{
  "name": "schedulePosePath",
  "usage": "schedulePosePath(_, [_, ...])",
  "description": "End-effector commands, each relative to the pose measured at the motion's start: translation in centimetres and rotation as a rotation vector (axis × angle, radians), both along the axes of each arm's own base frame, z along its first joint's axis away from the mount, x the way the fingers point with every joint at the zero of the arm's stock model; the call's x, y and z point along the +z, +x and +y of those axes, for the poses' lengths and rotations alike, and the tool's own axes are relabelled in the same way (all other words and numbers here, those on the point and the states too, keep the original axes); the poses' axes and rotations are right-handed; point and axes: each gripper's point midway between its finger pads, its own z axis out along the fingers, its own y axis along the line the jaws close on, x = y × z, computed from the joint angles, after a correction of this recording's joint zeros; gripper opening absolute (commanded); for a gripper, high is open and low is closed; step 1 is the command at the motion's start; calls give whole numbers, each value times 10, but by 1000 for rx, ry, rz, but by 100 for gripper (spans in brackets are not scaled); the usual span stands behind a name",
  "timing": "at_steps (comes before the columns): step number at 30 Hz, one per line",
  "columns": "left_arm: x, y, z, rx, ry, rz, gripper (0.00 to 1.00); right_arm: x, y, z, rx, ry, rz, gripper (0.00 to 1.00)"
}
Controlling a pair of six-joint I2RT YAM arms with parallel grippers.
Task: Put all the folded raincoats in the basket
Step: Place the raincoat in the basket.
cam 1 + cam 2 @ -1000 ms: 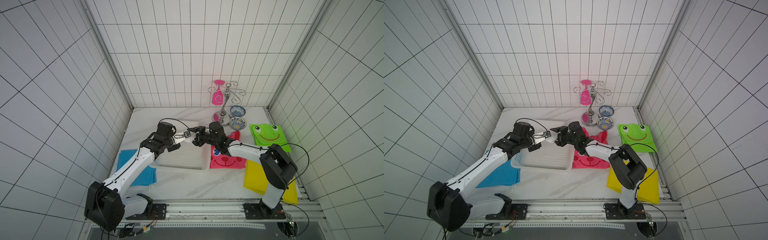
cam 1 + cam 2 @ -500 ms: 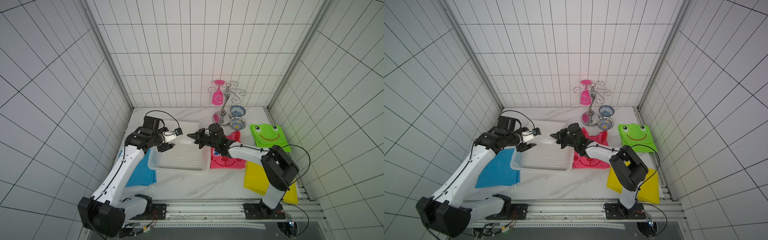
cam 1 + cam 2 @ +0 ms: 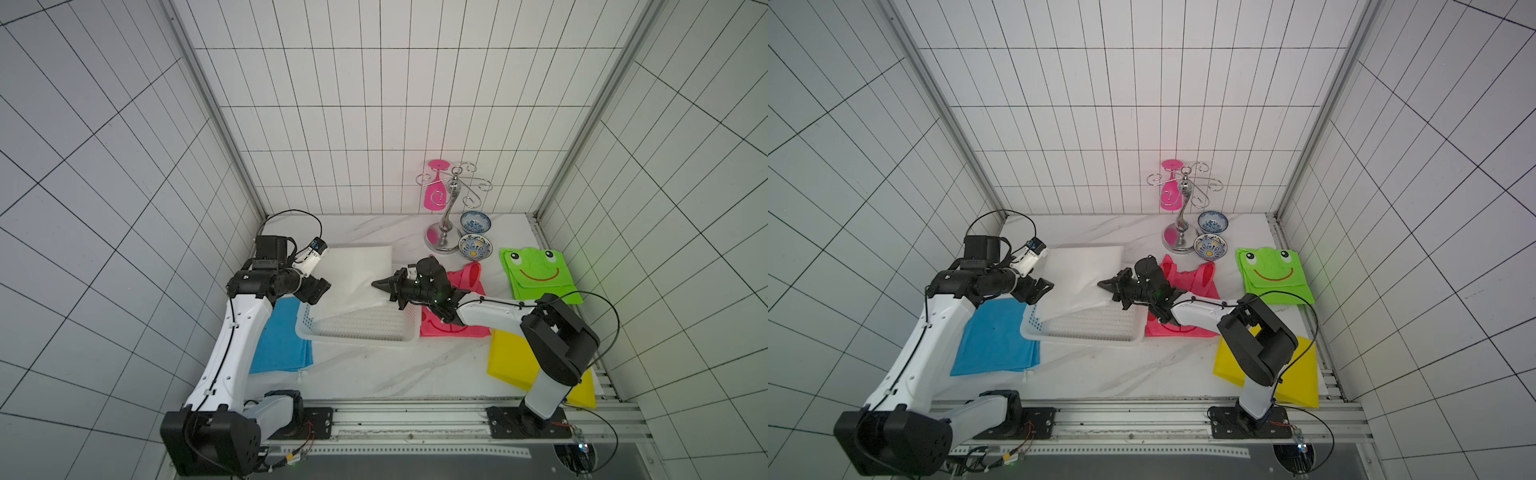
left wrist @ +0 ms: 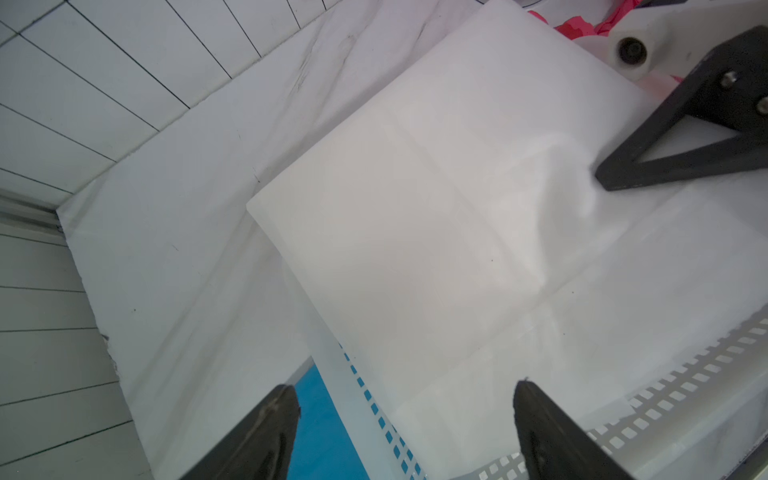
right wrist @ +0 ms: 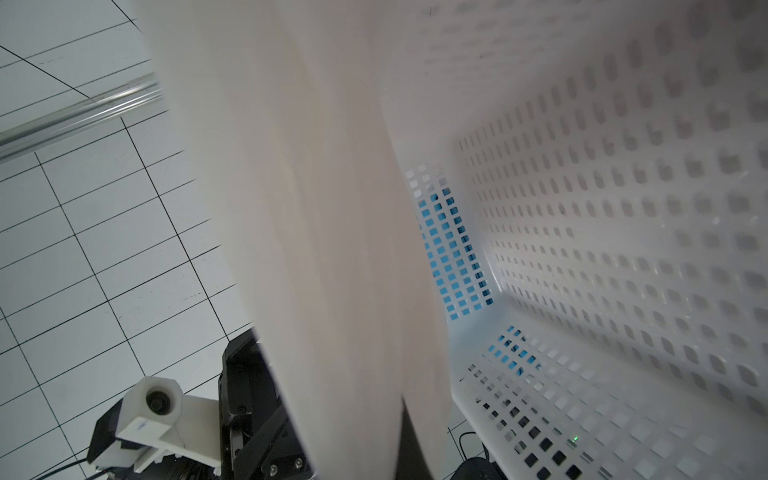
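Left pincer (image 4: 405,397) newly spread; right pincer (image 3: 379,284) tight on raincoat (image 3: 353,272), partly in basket (image 3: 357,339).

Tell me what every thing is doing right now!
Basket: sitting flat on the table.
White raincoat: folded, near end inside the basket, far end over the rim.
Right claw: shut on the white raincoat's edge.
Left claw: open, holding nothing.
Pink glass: hanging upside down on the stand.
Bowls: upright.
Blue raincoat: lying flat.
Green frog raincoat: folded flat.
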Motion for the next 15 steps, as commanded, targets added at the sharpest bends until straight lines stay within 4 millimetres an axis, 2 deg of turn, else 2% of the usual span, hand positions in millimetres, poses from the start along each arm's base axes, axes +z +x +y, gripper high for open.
schedulePosePath(1, [5, 2, 5, 117, -70, -7, 85, -12, -20, 0, 67, -28, -24, 8])
schedulePosePath(7, [-7, 11, 12, 155, -47, -30, 84, -27, -38, -1, 85, -122, -30, 18])
schedulePosePath(13, [-6, 9, -3, 42, -75, -105, 83, -39, -47, -10, 47, -183, -23, 20])
schedulePosePath(15, [-8, 7, -10, 7, -96, -104, 83, -41, -47, -12, 40, -199, -31, 30])
